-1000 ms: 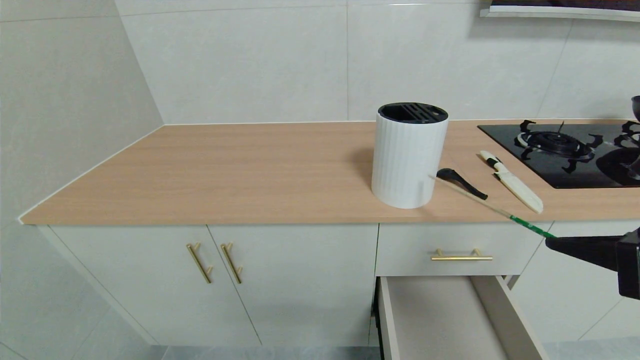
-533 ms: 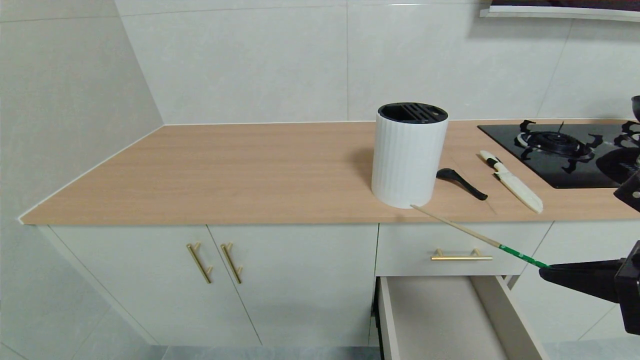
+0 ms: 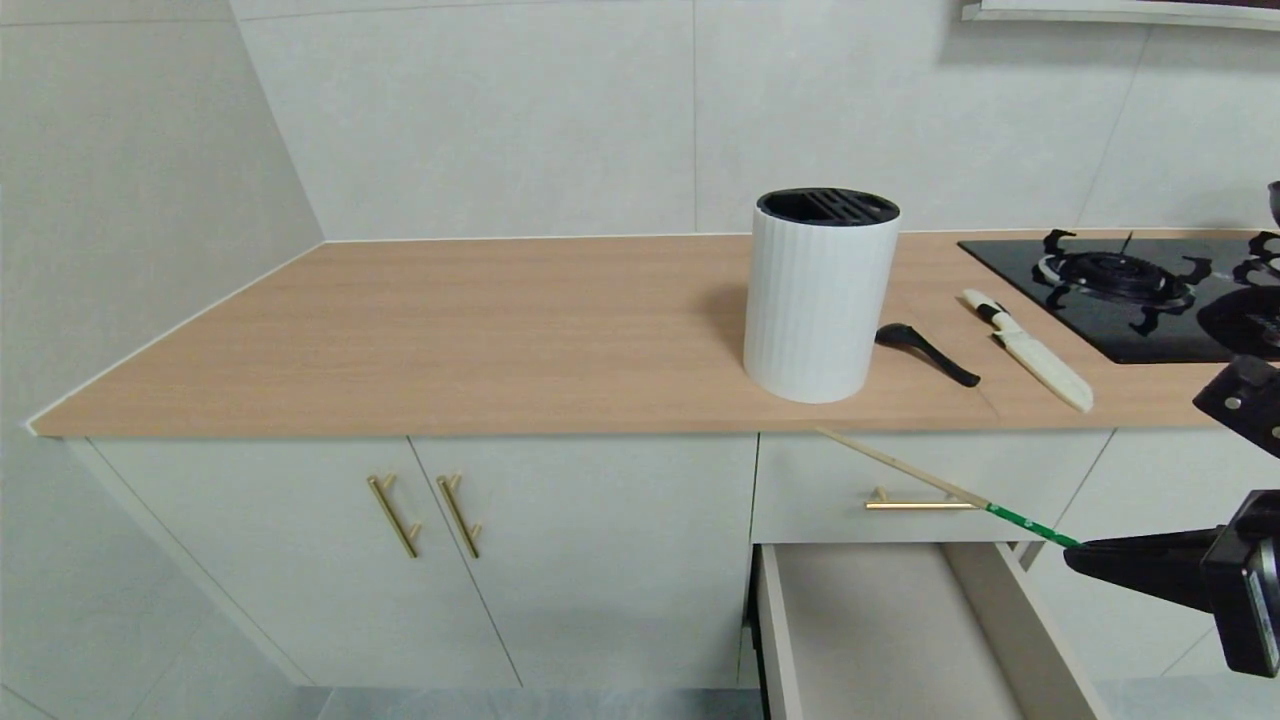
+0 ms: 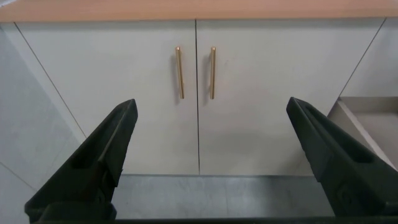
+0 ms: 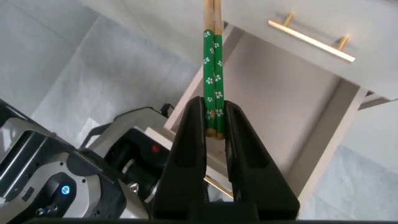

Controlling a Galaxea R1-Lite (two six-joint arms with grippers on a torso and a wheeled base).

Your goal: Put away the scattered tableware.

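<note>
Two green-ended chopsticks (image 3: 930, 482) are being pinched at their green ends by the right gripper (image 3: 1075, 548), its jaws closing narrowly on them. They are slanting toward 10 o'clock across the closed drawer front (image 3: 820, 500), above the one open drawer (image 3: 772, 630). On the wooden worktop (image 3: 450, 330), one black spoon (image 3: 925, 352) and one knife (image 3: 1030, 352) are lying at 3 o'clock of the single white ribbed holder (image 3: 820, 300), with the hob (image 3: 1130, 285) beyond. Pale tiles (image 3: 480, 120) are lining the walls. The left gripper (image 4: 211, 109) is hanging with jaws wide before two cabinet doors (image 4: 261, 93)
</note>
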